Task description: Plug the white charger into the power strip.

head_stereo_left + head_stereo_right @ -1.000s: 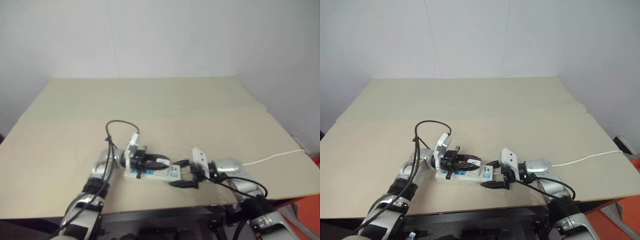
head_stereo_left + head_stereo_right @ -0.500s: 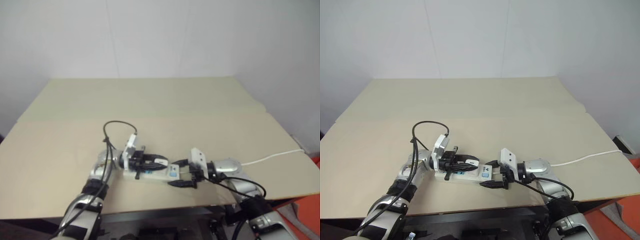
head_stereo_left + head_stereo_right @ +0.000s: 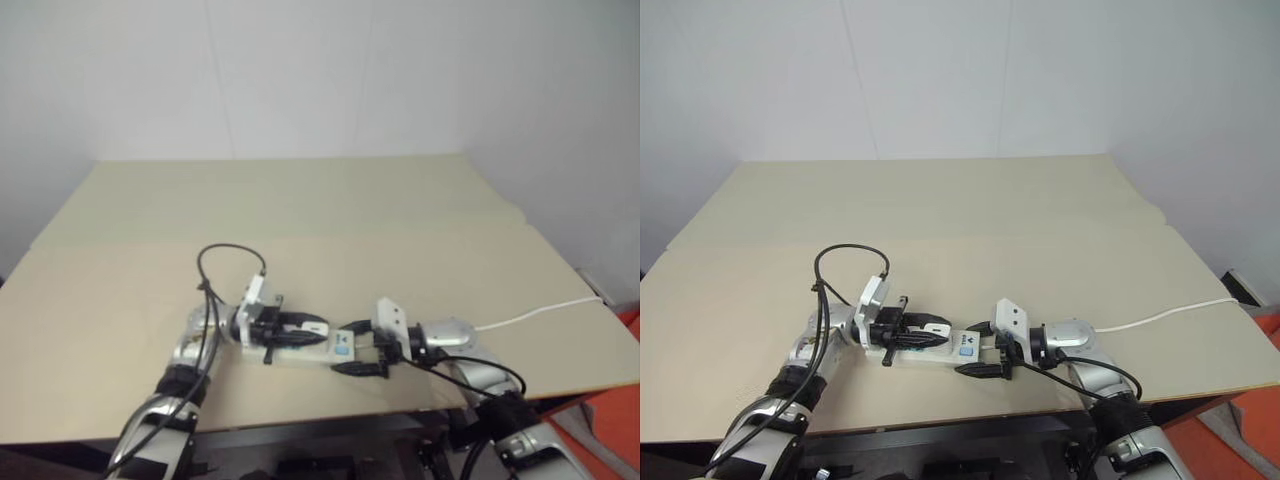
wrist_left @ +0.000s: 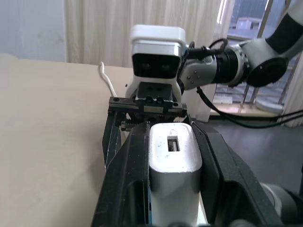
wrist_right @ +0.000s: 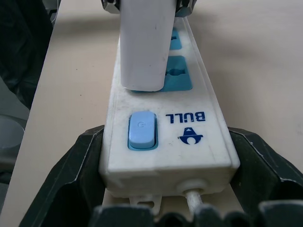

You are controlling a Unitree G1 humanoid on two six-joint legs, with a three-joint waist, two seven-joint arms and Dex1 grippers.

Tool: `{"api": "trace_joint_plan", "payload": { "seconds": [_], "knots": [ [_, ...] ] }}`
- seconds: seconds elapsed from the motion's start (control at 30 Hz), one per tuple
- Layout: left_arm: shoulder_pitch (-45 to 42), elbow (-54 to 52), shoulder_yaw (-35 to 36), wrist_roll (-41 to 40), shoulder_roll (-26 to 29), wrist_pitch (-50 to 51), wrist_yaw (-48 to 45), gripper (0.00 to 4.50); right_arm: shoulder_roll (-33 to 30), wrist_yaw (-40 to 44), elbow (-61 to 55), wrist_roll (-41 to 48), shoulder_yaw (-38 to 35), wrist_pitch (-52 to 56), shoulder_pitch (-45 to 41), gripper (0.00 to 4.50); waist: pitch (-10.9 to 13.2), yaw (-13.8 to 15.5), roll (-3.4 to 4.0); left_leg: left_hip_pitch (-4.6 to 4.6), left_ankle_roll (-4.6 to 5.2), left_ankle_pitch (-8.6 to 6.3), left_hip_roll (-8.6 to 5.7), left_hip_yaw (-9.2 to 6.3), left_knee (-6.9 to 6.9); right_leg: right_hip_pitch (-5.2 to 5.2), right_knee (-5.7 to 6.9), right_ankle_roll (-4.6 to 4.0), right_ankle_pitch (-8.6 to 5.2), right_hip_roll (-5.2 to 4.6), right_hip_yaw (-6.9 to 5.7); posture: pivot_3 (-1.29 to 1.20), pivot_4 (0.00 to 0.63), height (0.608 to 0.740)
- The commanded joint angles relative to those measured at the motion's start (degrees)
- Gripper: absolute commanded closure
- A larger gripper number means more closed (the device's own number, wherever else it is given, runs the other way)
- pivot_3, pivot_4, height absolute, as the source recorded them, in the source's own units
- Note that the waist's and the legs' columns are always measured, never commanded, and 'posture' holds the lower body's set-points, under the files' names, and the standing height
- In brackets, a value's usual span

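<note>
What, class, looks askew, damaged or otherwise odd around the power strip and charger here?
Nothing stands out. The white charger stands upright and square on a blue socket of the power strip, gripped by the left gripper. The right gripper brackets the strip's switch end. No damage shows.

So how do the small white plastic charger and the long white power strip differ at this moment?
The small white plastic charger is a short rounded block standing upright; the long white power strip is a flat bar lying on the table. The charger is plain white, while the strip carries blue socket faces and a blue switch. The left hand grips the charger; the right hand straddles the strip's cord end. Both are white plastic.
</note>
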Motion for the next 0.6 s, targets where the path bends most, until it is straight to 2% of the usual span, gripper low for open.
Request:
{"api": "trace_joint_plan", "payload": {
  "seconds": [0.03, 0.17, 0.57, 0.6],
  "knots": [
    [2.4, 5.8, -1.3, 5.6, 4.2, -1.6, -0.1, 3.48, -0.6, 0.0, 1.2, -0.6, -0.1, 0.5, 0.1, 1.07, 0.0, 0.0, 0.00, 0.09, 0.00, 0.00, -0.02, 0.02, -0.06, 0.04, 0.00, 0.00, 0.00, 0.00, 0.05, 0.00, 0.150, 0.740],
    [1.8, 6.5, -0.9, 4.8, 3.9, -1.3, 0.8, 3.48, -0.6, -0.2, 1.1, -0.5, -0.2, 0.7, 0.3, 1.07, -0.1, 0.0, 0.00, 0.52, 0.00, 0.00, -0.04, 0.07, -0.21, 0.41, -0.08, -0.02, -0.02, 0.01, 0.14, 0.00, 0.150, 0.740],
    [1.8, 6.1, 0.0, 2.5, 3.2, 0.6, 0.4, 3.48, -0.6, -0.7, 0.9, -0.9, -0.1, 0.6, 0.5, 1.07, -0.2, 0.0, 0.01, 0.53, 0.00, 0.00, -0.04, 0.05, -0.22, 0.43, -0.09, -0.02, -0.02, 0.02, 0.16, 0.00, 0.150, 0.740],
    [1.8, 5.7, 0.5, 1.9, 2.9, 0.8, 0.7, 2.77, -0.6, -0.7, 0.9, -0.9, -0.1, 0.7, 0.5, 1.07, -0.2, 0.0, 0.02, 0.53, 0.00, 0.00, -0.04, 0.05, -0.22, 0.43, -0.08, -0.02, -0.02, 0.02, 0.16, 0.00, 0.150, 0.740]
  ]
}}
